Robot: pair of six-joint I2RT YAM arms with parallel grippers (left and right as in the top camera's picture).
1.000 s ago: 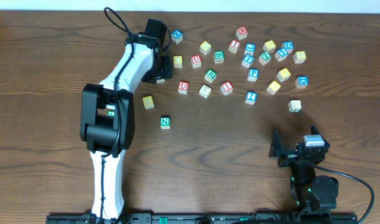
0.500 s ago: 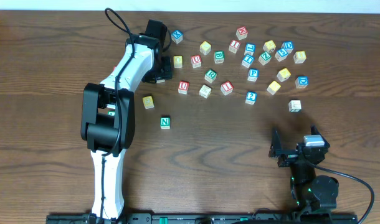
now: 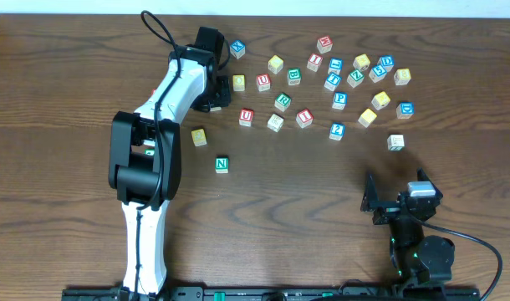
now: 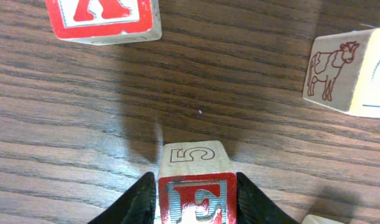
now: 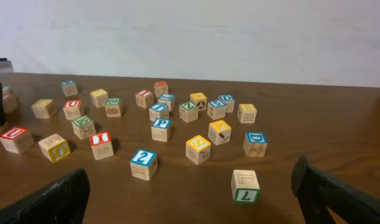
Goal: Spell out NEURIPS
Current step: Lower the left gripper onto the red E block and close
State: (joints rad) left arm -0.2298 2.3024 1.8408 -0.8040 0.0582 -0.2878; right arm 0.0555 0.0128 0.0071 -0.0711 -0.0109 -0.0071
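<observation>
dark wooden worktop (image 4: 84, 124); left fingers (image 4: 135, 208) clamp the red e block (image 4: 196, 200) between them; right fingers (image 5: 53, 202) spread, empty.

Left pincer (image 4: 196, 202) narrower, now snug against the red E cube (image 4: 194, 162)

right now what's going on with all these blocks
The left claw is closed around the red E cube at the left edge of the scattered letter cubes. The green N sits alone nearer the robot, apart from the rest. The right claw hangs open, holding nothing.
</observation>
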